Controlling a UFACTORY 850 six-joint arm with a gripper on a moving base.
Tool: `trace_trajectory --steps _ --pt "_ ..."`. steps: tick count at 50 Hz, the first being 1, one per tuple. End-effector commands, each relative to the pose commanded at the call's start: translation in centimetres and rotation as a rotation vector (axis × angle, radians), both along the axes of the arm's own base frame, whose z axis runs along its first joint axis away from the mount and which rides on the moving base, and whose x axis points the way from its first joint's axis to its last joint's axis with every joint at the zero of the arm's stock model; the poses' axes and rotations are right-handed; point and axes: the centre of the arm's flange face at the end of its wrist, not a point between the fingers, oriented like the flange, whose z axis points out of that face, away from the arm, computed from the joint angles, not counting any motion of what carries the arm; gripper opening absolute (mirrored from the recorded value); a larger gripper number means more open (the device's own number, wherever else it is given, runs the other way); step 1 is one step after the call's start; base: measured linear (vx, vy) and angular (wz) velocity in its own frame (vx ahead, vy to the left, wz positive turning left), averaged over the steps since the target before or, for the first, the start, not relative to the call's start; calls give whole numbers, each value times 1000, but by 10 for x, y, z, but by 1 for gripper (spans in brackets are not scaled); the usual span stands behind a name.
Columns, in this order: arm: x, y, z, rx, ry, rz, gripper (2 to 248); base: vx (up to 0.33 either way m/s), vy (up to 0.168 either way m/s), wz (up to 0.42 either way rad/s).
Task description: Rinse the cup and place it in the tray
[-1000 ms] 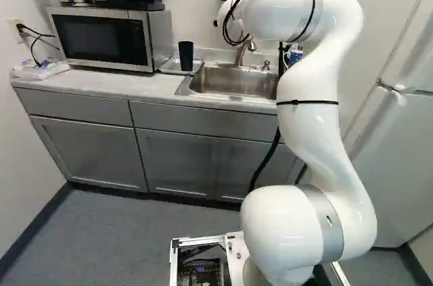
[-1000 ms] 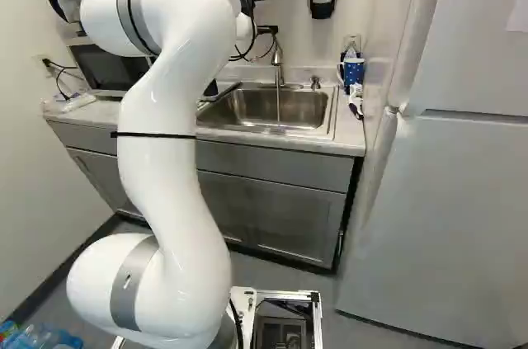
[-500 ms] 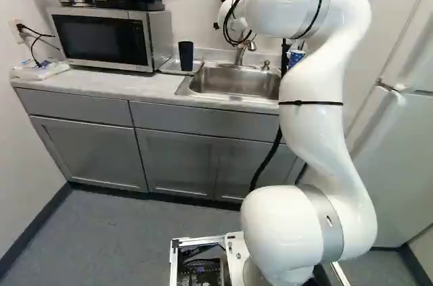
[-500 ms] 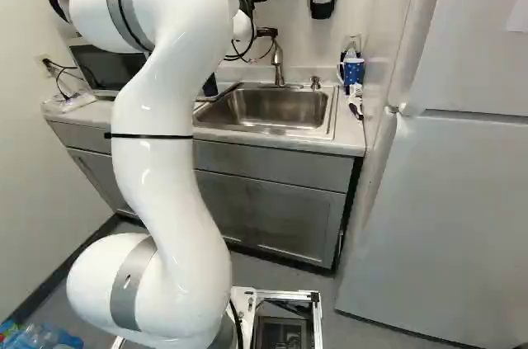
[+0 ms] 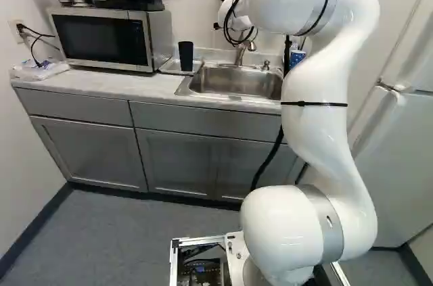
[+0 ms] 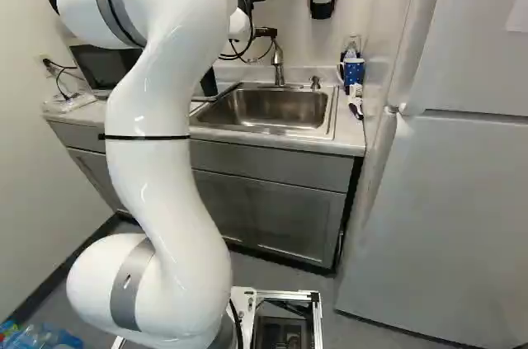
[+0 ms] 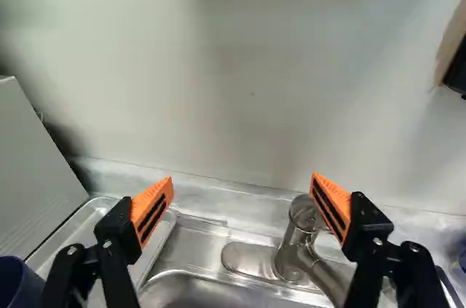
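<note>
A: Where's the cup (image 5: 186, 55)?
B: Upright in the tray (image 5: 168, 67), towards the worktop's (image 5: 122, 83) back edge.
A: How would it handle?
B: Light, I'd guess, and fairly stiff; perhaps plastic, so more likely to tip than shatter. If it's wet, the smooth wall could slip.
A: Best hold?
B: Around the middle of the wall, from two opposite sides, below the rim. It looks narrower at the foot, so a low pinch might ride badly, and a hard squeeze could flex it.
A: And the pincer (image 7: 242, 188)?
B: Released, its orange pads (image 7: 153, 207) wide apart and gripping nothing. The cup is off beside one finger.
A: What's around it?
B: The microwave (image 5: 101, 39) on one side, the sink (image 5: 237, 80) on the other, with the tap (image 7: 290, 246) by the worktop's back edge. I'd judge the placing done; whether it was rinsed, I can't tell.
</note>
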Motion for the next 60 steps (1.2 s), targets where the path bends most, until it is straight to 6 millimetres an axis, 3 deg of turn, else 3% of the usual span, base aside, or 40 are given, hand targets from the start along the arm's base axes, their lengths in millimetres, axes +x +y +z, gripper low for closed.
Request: trace_trajectory --steps 20,60 --pt "-21 -13 9 -1 -48 -18 247 0 0 0" --pt "-98 -39 16 0 -1 -66 247 0 0 0"
